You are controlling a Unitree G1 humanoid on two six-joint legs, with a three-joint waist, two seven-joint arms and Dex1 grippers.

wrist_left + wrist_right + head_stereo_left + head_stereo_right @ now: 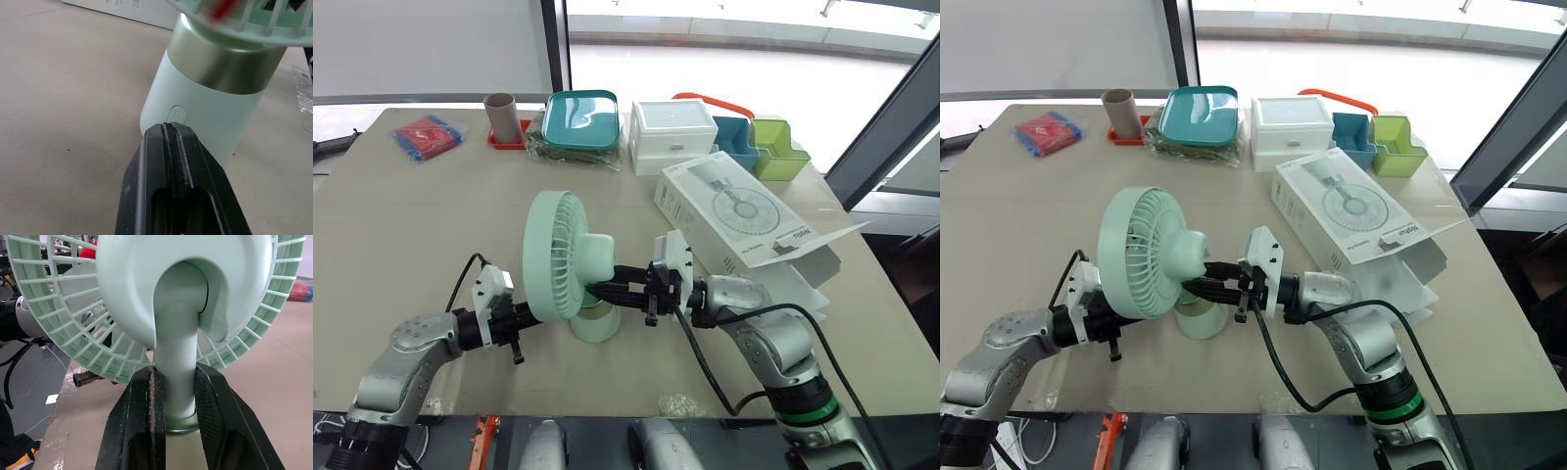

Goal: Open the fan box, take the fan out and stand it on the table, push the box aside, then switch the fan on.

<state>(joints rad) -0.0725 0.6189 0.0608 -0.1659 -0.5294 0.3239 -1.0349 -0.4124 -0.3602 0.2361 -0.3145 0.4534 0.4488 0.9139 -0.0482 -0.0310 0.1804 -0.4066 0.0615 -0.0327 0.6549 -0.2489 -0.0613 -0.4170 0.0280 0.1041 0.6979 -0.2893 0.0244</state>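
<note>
A mint-green fan (566, 260) stands upright on the table, near the front edge, on its round base (595, 324). My right gripper (178, 382) comes in from the right and is shut on the fan's thin neck (177, 357), one finger on each side. Reaching in from the left, my left gripper (168, 128) is shut with nothing held. Its tip sits right at the small oval button (177, 113) on the base; contact cannot be told. The white fan box (742, 217) lies behind and to the right of the fan with its end flap open.
Along the back of the table stand a brown tube (500, 115), teal trays (579, 119), a white drawer box (673, 135), and blue (736, 140) and green (777, 147) bins. A red packet (428, 135) lies at the back left.
</note>
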